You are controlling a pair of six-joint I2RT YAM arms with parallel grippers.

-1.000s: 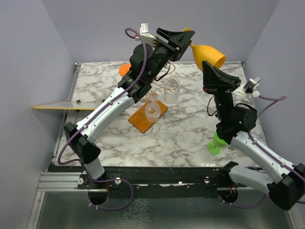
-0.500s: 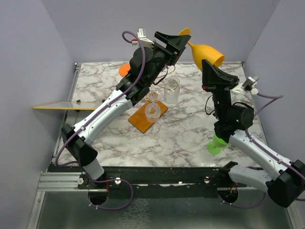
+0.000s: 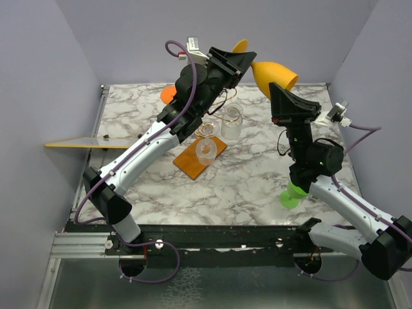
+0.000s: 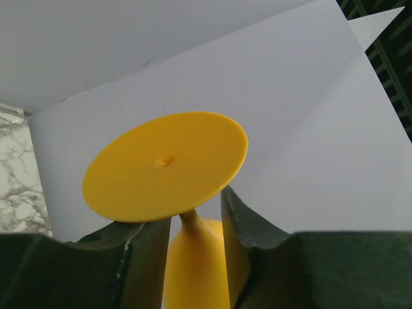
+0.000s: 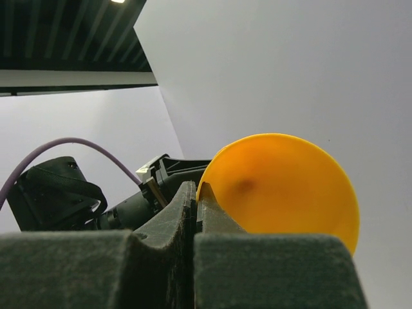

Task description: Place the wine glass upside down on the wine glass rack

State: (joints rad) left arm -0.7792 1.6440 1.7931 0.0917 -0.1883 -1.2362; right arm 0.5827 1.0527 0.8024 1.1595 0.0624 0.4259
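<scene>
The yellow wine glass (image 3: 275, 73) hangs high above the back of the table, lying nearly sideways between both arms. My left gripper (image 3: 247, 61) has its jaws round the stem just under the round foot (image 4: 166, 166), both fingers (image 4: 241, 222) closing on the tapering neck. My right gripper (image 3: 274, 87) reaches up from below with its fingers pressed together on the rim of the bowl (image 5: 283, 187). The wine glass rack (image 3: 215, 127), gold wire on an orange-brown wooden base (image 3: 190, 162), stands mid-table under my left arm.
Two clear glasses (image 3: 232, 122) (image 3: 206, 149) sit at the rack. An orange object (image 3: 168, 94) lies at the back left. A green piece (image 3: 289, 194) shows under my right arm. A thin yellow board (image 3: 74, 143) juts from the left wall.
The glass has tipped flatter and its bowl has shifted left and slightly down. My left gripper narrowed round the stem. My right gripper followed the bowl a little left.
</scene>
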